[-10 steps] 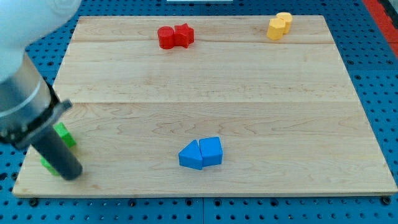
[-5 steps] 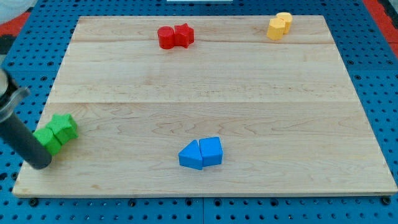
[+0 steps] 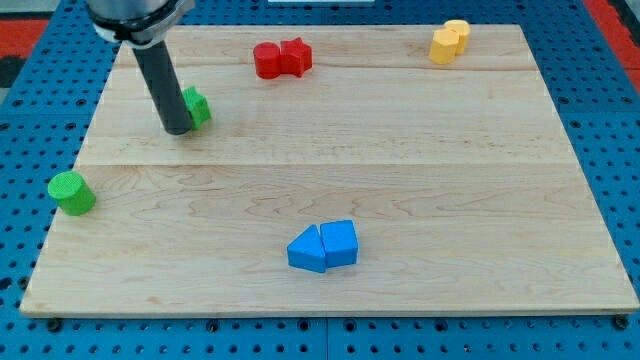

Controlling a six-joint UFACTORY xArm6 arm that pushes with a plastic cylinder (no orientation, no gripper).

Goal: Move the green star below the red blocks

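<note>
Pushing rightward, my tip (image 3: 178,129) touches the green star's (image 3: 196,107) left side, the red blocks (image 3: 281,59) lying up-right; no pincer here.

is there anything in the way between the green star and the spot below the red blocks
Nothing visible. My tip sits against the view's left side of the green star, and the board between it and the space under the red blocks is bare. The green cylinder lies off towards the view's lower left.

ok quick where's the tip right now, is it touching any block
My tip: no gripper, holds nothing; it sits against the view's left side of the green star, apparently touching it. The green cylinder lies apart, lower left.
</note>
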